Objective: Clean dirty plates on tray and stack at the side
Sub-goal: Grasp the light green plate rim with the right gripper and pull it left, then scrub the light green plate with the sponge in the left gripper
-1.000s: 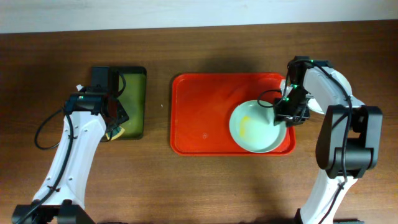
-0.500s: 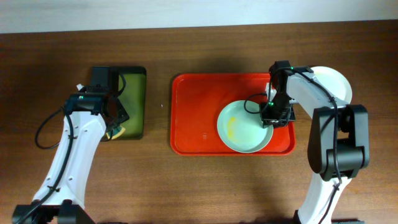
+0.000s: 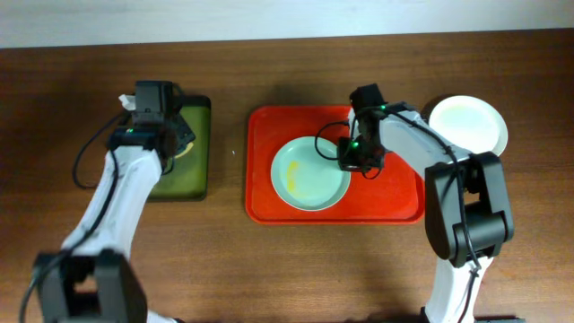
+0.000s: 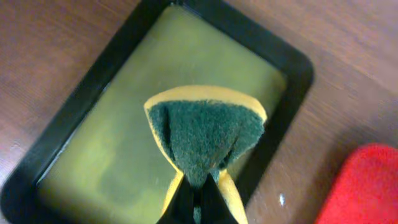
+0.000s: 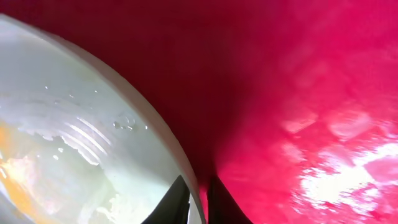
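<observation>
A mint-green plate (image 3: 308,175) with a yellow smear lies in the middle of the red tray (image 3: 395,202). My right gripper (image 3: 348,161) is shut on its right rim; the wrist view shows the rim (image 5: 155,137) pinched between the fingers (image 5: 198,205) over the red tray (image 5: 311,93). A cream-white plate (image 3: 468,124) sits on the table to the right of the tray. My left gripper (image 3: 154,126) is shut on a yellow-and-green sponge (image 4: 205,134), held above the dark green tray (image 4: 93,162). A third plate is not separately visible.
The small dark green tray (image 3: 190,170) lies left of the red tray on the brown table. A strip of bare wood (image 3: 229,152) separates the two trays.
My right gripper has dragged the mint plate leftward from the tray's right end to its middle. My left gripper has moved up and right over the green tray with the sponge.
</observation>
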You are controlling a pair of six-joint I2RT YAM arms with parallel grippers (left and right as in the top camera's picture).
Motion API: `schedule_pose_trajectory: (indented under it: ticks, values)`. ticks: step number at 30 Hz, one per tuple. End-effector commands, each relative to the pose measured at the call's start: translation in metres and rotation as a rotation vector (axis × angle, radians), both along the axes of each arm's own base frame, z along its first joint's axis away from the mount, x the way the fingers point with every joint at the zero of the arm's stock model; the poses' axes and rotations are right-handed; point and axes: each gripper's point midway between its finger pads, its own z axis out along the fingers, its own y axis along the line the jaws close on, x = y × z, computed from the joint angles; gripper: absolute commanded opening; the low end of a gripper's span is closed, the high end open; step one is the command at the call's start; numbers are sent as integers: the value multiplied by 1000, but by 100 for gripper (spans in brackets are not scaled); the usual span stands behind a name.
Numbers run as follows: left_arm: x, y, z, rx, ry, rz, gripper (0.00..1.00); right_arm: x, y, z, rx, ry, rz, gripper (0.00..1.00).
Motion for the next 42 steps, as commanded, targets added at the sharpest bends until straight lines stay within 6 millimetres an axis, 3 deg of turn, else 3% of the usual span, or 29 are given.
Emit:
schedule_pose_trajectory:
  ticks: [1,6,9,11,12,16,17,20,22,25,28,29,37,40,42]
  values:
    - [12,7,-49,38,70,9,0,-7,-10,-13,-72,22,-19,13]
    - [9,7,-109,44,183,8,0,-3,-10,-13,-75,8,-21,13]
    - [7,7,-119,50,210,-3,0,-3,-10,-13,-74,6,-21,13]
    - [11,7,-110,83,202,-69,0,-3,-10,-13,-74,5,-21,14]
    - [15,7,-100,101,187,-105,0,-3,-10,-13,-74,5,-21,14]
    - [27,4,-7,106,7,-124,0,-1,-10,-13,-71,-1,-21,14]
    - [27,-3,24,72,-68,-146,0,-1,-10,-13,-71,-1,-22,14]
    - [17,-27,79,-36,-200,-231,0,0,-9,-13,-70,-4,-21,14]
    - [2,-49,95,-137,-216,-313,0,0,-6,-12,-51,-6,-20,14]
    - [-13,-75,81,-256,-137,-385,0,2,1,-11,-13,-9,-16,14]
    - [-23,-113,43,-333,-19,-410,0,3,10,-8,39,-13,1,13]
    - [-24,-123,35,-337,2,-426,0,3,12,-8,48,-16,12,8]
    - [-35,-248,-53,-336,132,-682,0,2,14,-7,59,-19,31,4]
    - [-35,-269,-67,-319,120,-716,0,3,14,-7,58,-19,31,4]
    - [-33,-264,-78,-282,131,-646,0,3,13,-7,56,-20,31,4]
